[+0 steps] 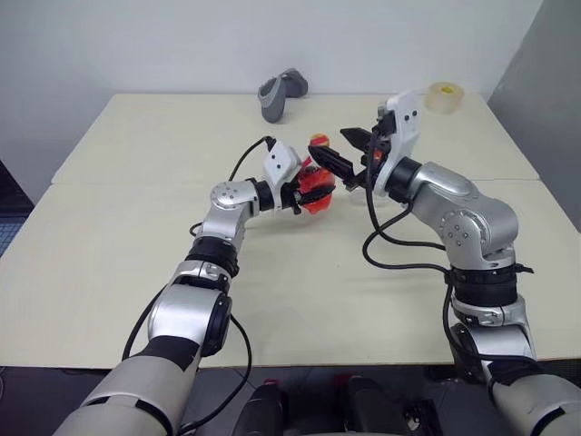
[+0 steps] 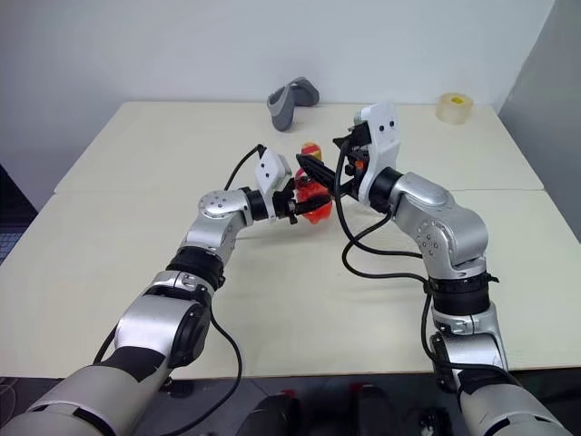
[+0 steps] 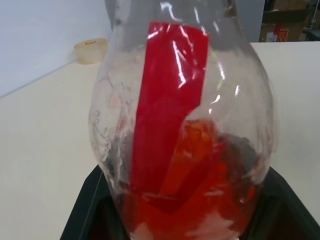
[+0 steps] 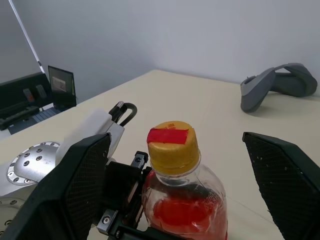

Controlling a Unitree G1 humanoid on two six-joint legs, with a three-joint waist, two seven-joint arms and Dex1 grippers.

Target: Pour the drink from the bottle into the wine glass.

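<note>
The bottle (image 4: 182, 192) stands upright, cap (image 4: 171, 145) up, in the left claw (image 1: 304, 189).

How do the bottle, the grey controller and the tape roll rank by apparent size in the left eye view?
1. Grey controller and bottle: look alike, and the left tool hides part of the bottle, so no ranking.
2. Tape roll: smallest, though it lies farthest from the camera.

The left arm reaches forward with its wrist bent inward, and the left gripper (image 1: 309, 189) is clamped on the bottle (image 4: 182, 200), upright above the table. The right gripper (image 4: 180, 185) faces it, its fingers (image 4: 287, 182) spread wide either side of the cap.
</note>
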